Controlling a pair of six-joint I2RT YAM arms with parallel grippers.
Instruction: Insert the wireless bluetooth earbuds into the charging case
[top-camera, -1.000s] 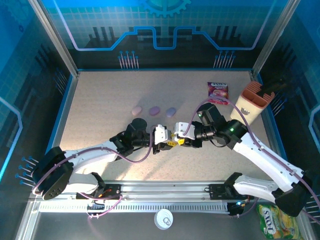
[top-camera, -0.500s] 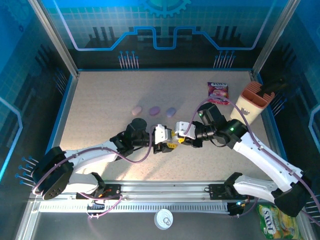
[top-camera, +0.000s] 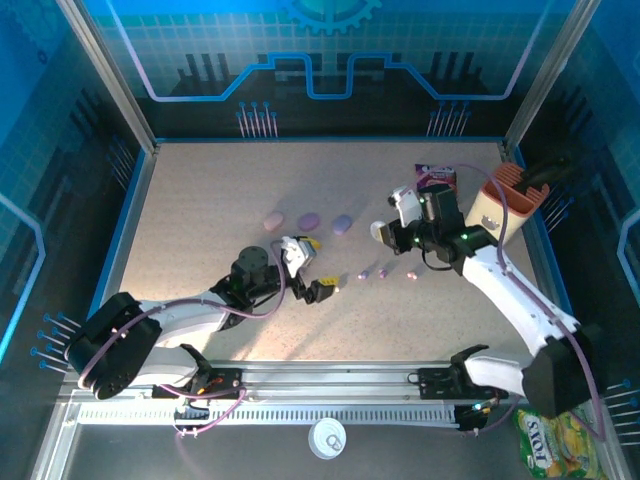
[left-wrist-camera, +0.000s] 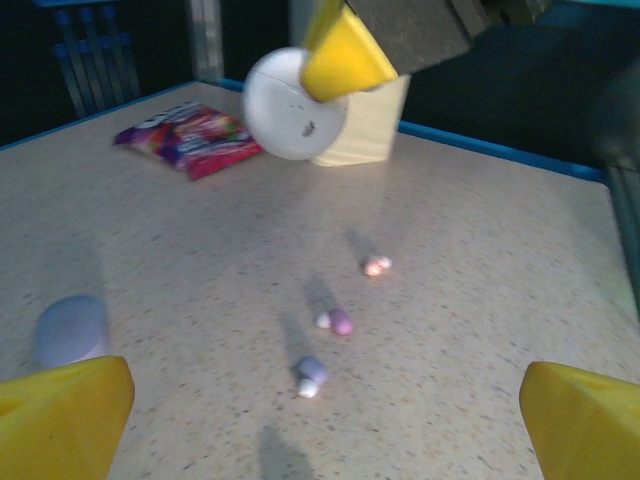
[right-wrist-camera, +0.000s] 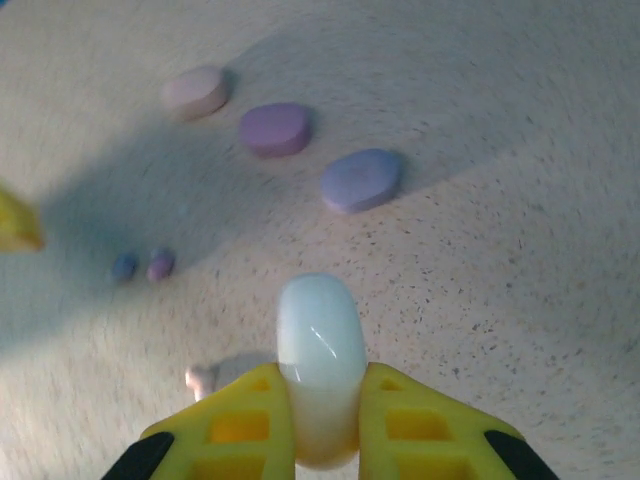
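The speckled table (top-camera: 200, 190) carries everything, and both arms reach over it from the near edge. The left arm (top-camera: 190, 315) lies low toward the middle, and the right arm (top-camera: 510, 290) bends in from the right side. At the far right corner a beige holder (top-camera: 497, 207) stands, and a red and purple snack bag (top-camera: 436, 180) lies flat just beside it. The right hand (right-wrist-camera: 322, 385) is clenched on a white case (right-wrist-camera: 318, 340), with one yellow finger on each long side of it, and holds it clear of the table. From the left wrist this case looks like a white disc in front of the holder. The left hand (left-wrist-camera: 320, 400) is released, its two yellow fingers stand wide apart with nothing between them, and it faces the right hand. Three pastel cases lie in a short row behind the hands, apart from each other: a pink case (top-camera: 273, 219), a purple case (top-camera: 309, 219) and a blue case (top-camera: 342, 223). The earbuds (top-camera: 382, 271) are on the bare table between the two hands: three tiny pieces in a loose row, not touching each other, none inside a case, in front of the blue case.
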